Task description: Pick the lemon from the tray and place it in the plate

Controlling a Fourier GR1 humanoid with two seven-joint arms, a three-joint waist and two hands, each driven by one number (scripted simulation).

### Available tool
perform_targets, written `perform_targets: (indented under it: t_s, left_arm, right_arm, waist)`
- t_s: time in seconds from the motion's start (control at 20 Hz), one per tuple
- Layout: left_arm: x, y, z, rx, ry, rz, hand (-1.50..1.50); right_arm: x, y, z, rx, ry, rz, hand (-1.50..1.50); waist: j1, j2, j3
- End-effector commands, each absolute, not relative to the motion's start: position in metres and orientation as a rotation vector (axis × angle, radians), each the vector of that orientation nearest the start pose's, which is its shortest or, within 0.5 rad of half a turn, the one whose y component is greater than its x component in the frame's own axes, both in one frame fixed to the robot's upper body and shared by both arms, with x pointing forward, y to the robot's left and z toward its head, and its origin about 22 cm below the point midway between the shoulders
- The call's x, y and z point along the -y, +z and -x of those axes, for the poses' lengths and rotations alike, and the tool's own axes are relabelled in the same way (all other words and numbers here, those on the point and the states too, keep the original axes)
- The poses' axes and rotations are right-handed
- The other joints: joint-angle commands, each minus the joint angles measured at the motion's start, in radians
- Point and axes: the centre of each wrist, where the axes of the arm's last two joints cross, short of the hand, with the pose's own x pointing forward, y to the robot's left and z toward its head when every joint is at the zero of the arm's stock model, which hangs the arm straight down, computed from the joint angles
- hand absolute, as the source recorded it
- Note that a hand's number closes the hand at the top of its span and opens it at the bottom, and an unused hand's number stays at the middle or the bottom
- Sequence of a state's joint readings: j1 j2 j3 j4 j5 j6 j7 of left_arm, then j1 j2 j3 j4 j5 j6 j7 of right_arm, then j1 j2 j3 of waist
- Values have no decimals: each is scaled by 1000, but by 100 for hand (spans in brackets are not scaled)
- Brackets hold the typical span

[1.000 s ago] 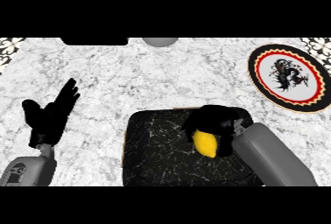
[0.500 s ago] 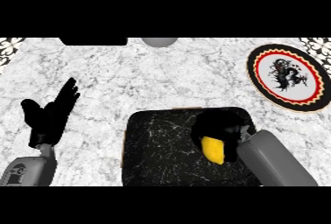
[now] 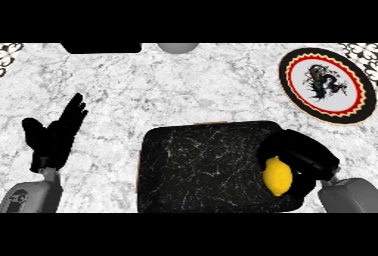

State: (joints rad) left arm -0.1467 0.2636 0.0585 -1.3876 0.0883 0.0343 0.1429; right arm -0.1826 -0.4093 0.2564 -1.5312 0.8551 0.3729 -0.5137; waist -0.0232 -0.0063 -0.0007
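- Counter (image 3: 184, 85): white-grey marbled stone, fills the head view. Patterned black-and-white trim shows at the top left corner and the top right corner.
- Dark rectangular object (image 3: 100, 47) sits at the top edge, left of centre. Just right of it, a grey rounded shape (image 3: 177, 47), cut off by the edge. Can't tell what either is.
- Tray (image 3: 203, 167): black with white marbling, rounded corners, low centre of view, running down to the bottom edge.
- Plate (image 3: 323, 85): upper right, well apart from the tray. White centre with a black dragon figure, red ring, black outer band with a gold zigzag.
- Lemon (image 3: 277, 175): yellow, over the tray's right side, inside the right hand (image 3: 304, 159). Can't tell if it touches the tray or is off it.
- Right hand: black fingers curled round the lemon from above and from the right, clamped on it. Grey forearm enters at the lower right corner.
- Left hand (image 3: 53, 137): at the left, over bare counter, well apart from the tray. Fingers straight and up, thumb spread, holding nothing. Resting.
- Versus 0.5 s ago: right hand and lemon have shifted right, toward the tray's right edge; hand sat further inside the tray before. Grip on the lemon unchanged.
- Left hand, tray and plate: same positions as before.
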Motion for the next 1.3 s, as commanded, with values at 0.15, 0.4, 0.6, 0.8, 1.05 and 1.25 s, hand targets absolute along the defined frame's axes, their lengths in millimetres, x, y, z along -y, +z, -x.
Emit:
perform_targets:
  t_s: [0.15, 0.4, 0.6, 0.8, 1.05, 1.25]
  left_arm:
    - [-301, 12, -262, 1383, -60, -190, 0]
    - [-289, 30, -281, 1402, -69, -167, 0]
    - [-275, 7, -280, 1411, -86, -170, 0]
    - [-295, 12, -279, 1402, -79, -174, 0]
    - [-287, 23, -289, 1404, -105, -171, 0]
    - [-293, 28, -292, 1424, -100, -158, 0]
  right_arm:
    - [293, 86, -258, 1990, 1208, 577, 150]
    - [318, 113, -262, 2021, 961, 734, 150]
    - [339, 121, -275, 1919, 872, 674, 150]
    - [371, 148, -303, 1888, 751, 659, 150]
    - [408, 108, -333, 1821, 734, 774, 150]
    - [424, 102, -360, 1794, 745, 782, 150]
  waist:
    - [-4, -6, 2]
    - [12, 3, 1]
    - [20, 7, 0]
    - [28, 7, 0]
    - [37, 11, 1]
    - [51, 15, 2]
